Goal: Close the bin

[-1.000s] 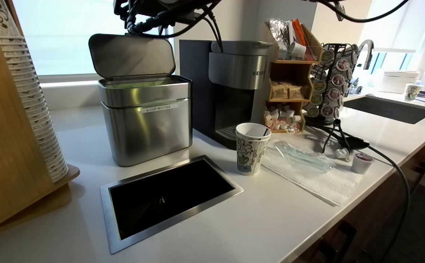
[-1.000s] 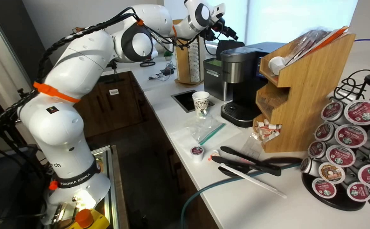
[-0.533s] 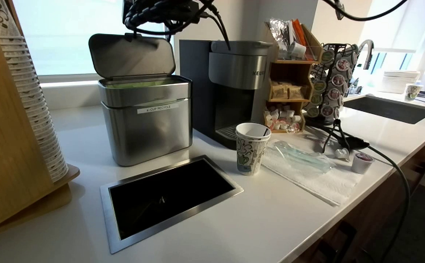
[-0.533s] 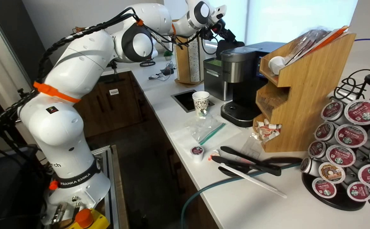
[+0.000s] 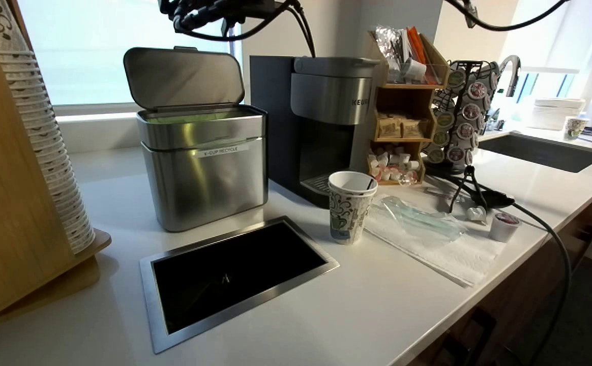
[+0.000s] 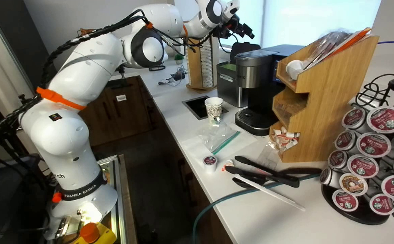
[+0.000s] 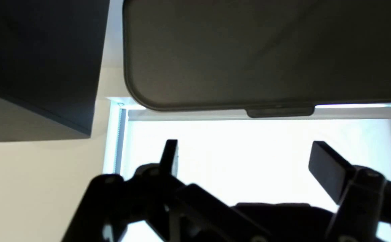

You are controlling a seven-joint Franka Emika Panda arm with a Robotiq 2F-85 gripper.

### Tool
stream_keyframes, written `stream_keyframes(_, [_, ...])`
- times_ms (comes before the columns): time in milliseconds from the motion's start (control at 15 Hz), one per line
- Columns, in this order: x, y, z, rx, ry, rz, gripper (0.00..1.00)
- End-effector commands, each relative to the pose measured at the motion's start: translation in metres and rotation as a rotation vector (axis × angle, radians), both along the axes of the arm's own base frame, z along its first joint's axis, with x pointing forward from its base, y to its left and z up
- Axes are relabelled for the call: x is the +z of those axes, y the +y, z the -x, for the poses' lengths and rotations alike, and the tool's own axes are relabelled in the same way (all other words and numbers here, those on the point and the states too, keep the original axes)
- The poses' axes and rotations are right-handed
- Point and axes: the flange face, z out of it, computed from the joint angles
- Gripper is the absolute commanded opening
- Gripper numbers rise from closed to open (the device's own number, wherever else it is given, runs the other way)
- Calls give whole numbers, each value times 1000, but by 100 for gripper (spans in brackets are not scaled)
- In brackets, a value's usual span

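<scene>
The brushed-steel bin (image 5: 207, 178) stands on the counter, also seen in an exterior view (image 6: 226, 86) partly behind the coffee machine. Its grey lid (image 5: 184, 79) stands up open at the back, and a green liner shows inside. In the wrist view, which stands upside down, the lid's inner face (image 7: 249, 57) fills the upper part, with its small tab (image 7: 280, 111) at the edge. My gripper (image 7: 245, 148) is open with nothing between the fingers. In the exterior views the gripper (image 6: 246, 31) is above the lid's top edge and appears apart from it.
The coffee machine (image 5: 321, 96) stands right beside the bin. A cup holder (image 5: 21, 203) is on the bin's other side. The steel-framed opening (image 5: 148, 305) and stacked paper cups (image 5: 349, 213) are in front. A window (image 6: 315, 20) is behind.
About half a second ago my gripper dipped to the lid's top edge. It has since risen away from it. The lid stands open as before.
</scene>
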Motion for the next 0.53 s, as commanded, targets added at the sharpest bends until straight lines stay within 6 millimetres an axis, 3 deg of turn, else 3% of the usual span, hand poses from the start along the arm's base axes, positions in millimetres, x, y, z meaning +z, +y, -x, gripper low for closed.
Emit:
stream_keyframes(0, [-2,0,-2,35,-14,37,100])
stream_keyframes(467, [-11,1,-8,93,-67,64,100])
